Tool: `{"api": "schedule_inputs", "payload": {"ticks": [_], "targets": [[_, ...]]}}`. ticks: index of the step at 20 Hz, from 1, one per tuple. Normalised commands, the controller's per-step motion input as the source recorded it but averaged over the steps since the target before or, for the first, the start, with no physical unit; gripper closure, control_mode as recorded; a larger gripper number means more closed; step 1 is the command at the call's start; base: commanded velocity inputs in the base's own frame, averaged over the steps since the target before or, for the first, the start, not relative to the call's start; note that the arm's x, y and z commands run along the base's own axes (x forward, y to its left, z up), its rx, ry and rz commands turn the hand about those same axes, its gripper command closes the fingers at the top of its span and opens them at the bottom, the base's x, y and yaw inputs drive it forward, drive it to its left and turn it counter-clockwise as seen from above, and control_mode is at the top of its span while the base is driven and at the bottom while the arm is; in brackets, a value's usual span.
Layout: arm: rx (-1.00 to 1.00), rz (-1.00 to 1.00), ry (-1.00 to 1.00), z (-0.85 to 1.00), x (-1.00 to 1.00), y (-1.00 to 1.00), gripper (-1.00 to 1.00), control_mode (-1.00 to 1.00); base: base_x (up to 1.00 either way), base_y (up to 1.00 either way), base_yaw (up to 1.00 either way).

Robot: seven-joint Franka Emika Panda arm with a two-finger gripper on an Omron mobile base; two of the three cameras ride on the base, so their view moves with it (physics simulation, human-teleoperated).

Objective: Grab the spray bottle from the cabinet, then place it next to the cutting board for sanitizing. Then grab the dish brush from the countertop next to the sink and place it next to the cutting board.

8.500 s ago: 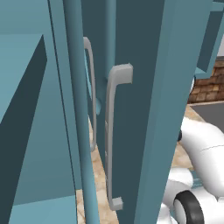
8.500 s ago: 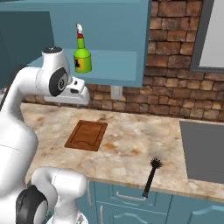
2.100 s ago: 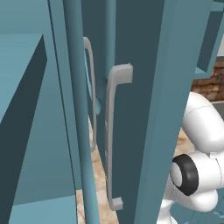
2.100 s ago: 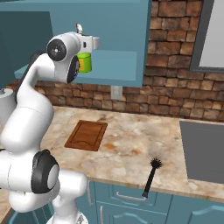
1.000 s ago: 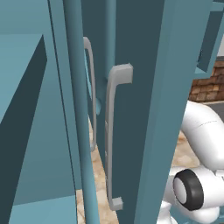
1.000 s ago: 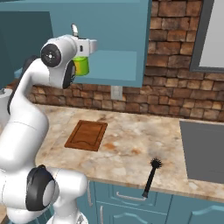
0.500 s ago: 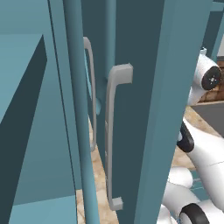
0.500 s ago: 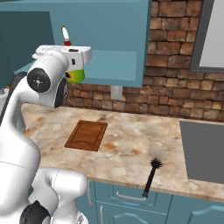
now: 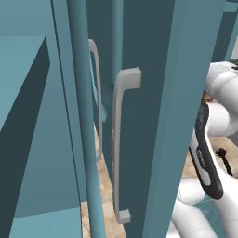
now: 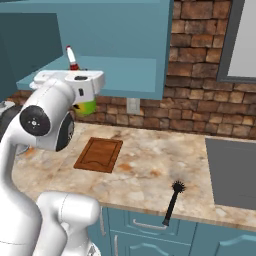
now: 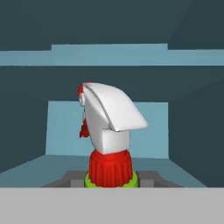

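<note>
The spray bottle (image 11: 109,131), with a green body, red collar and white trigger head, stands upright close in the hand view. My gripper (image 11: 110,180) is shut on it just below the collar. In the right base view the spray bottle (image 10: 86,107) hangs in front of the open cabinet (image 10: 125,75), above the left end of the countertop (image 10: 150,165), and my hand hides most of it. The brown cutting board (image 10: 100,155) lies below and to the right of it. Near the counter's front edge lies the black dish brush (image 10: 171,202), left of the sink (image 10: 232,172).
An open teal cabinet door with a grey handle (image 9: 118,139) stands close in the left base view. The dish brush (image 9: 225,160) shows there past my arm. A brick wall (image 10: 200,105) with a white outlet (image 10: 132,106) backs the counter.
My hand has gripped the spray bottle and brought it down off the cabinet shelf. Brush and cutting board have not moved.
</note>
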Motion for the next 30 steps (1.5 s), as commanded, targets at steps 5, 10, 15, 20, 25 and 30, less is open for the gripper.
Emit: {"api": "schedule_inputs", "payload": {"ticks": [5,10,15,20,25,30], "targets": [[-0.10,0.00,0.13,-0.57,-0.34,-0.63,1.00,-1.00,0.00,0.00,0.00],[-0.09,0.00,0.00,-0.83,-0.23,-0.61,1.00,-1.00,0.00,0.00,0.00],[-0.01,0.00,-0.07,-0.82,0.00,-0.48,1.00,-1.00,0.00,0.00,0.00],[0.00,0.00,-0.03,-0.85,0.33,-0.25,1.00,-1.00,0.00,0.00,0.00],[0.00,0.09,0.00,-0.92,0.53,-0.02,1.00,-1.00,0.00,0.00,0.00],[0.00,0.15,0.00,-0.67,0.73,0.00,1.00,-1.00,0.00,0.00,0.00]]}}
